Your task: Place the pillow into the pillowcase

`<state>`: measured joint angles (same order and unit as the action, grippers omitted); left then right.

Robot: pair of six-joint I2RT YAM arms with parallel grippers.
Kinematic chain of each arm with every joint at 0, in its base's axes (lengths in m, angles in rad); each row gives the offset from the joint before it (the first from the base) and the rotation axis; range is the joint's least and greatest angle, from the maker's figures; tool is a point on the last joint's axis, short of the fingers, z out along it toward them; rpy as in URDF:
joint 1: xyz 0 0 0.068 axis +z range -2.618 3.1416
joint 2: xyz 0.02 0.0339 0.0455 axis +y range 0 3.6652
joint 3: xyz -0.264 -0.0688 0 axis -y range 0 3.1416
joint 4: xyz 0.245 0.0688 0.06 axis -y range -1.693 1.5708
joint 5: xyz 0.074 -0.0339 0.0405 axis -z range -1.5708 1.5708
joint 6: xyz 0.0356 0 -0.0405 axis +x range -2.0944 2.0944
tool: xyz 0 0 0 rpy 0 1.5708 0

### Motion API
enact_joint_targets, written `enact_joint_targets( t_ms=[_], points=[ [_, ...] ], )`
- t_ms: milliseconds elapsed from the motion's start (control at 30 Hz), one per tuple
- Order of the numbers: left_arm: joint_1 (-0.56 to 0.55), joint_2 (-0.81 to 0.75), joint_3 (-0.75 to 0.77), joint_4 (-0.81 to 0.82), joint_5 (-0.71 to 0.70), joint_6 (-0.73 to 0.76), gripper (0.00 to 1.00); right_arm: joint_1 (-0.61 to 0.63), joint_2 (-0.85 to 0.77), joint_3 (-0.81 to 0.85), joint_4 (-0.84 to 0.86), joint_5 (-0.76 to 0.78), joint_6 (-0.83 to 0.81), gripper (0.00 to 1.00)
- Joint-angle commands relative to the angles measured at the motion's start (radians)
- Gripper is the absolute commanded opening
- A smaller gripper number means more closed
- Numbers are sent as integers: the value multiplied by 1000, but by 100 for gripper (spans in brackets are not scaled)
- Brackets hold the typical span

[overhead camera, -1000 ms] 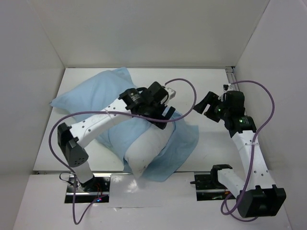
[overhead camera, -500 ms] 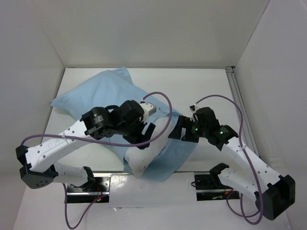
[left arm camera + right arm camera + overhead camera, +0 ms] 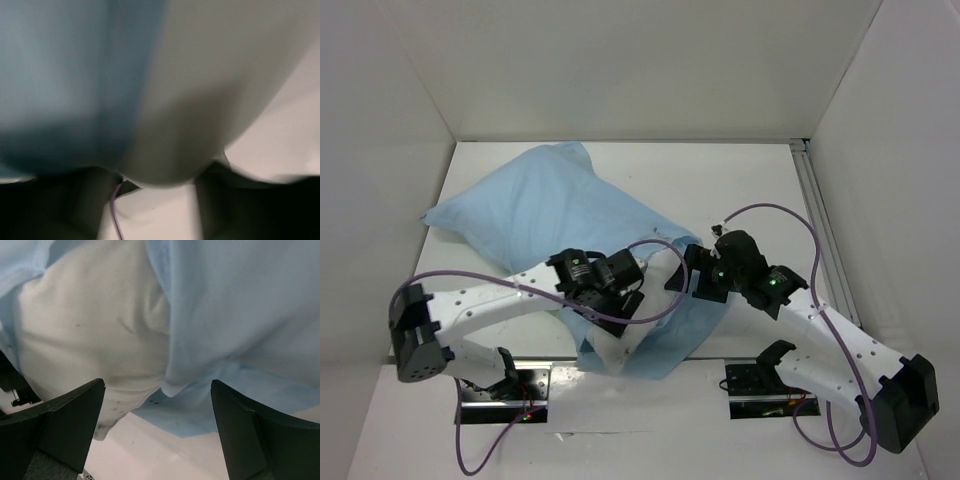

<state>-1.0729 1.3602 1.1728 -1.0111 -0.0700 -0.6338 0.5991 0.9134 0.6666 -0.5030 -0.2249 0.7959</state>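
The light blue pillowcase (image 3: 550, 210) lies slantwise from the far left toward the near middle, and the white pillow (image 3: 607, 345) pokes out of its near end. My left gripper (image 3: 628, 300) is low over that end, open. In the blurred left wrist view the pillow (image 3: 200, 100) bulges down between the dark fingers (image 3: 85, 200), beside the pillowcase (image 3: 60, 75). My right gripper (image 3: 682, 282) is at the pillowcase mouth from the right. It stands open (image 3: 157, 385) with nothing between its jaws. Just ahead of it are the pillow (image 3: 90, 330) and the pillowcase hem (image 3: 240, 315).
White walls close in the table on the left, back and right. A metal rail (image 3: 810, 190) runs along the right edge. Purple cables (image 3: 770, 212) loop off both arms. The arm mounts (image 3: 760, 380) sit at the near edge.
My left arm has drawn back toward the near edge along the pillow. My right arm has swung left to the pillowcase mouth and opened wider. The pillowcase now covers more of the pillow.
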Motion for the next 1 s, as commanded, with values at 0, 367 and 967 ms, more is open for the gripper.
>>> enact_joint_targets(
  t_ms=[0, 367, 967],
  points=[
    [36, 164, 85, 105, -46, -4, 12, 10, -10, 27, 3, 59, 14, 94],
    [479, 249, 456, 289, 393, 158, 0, 1, 74, 215, 10, 350, -21, 80],
    [590, 240, 465, 355, 604, 129, 0, -97, 513, 369, 394, 348, -55, 71]
  ],
)
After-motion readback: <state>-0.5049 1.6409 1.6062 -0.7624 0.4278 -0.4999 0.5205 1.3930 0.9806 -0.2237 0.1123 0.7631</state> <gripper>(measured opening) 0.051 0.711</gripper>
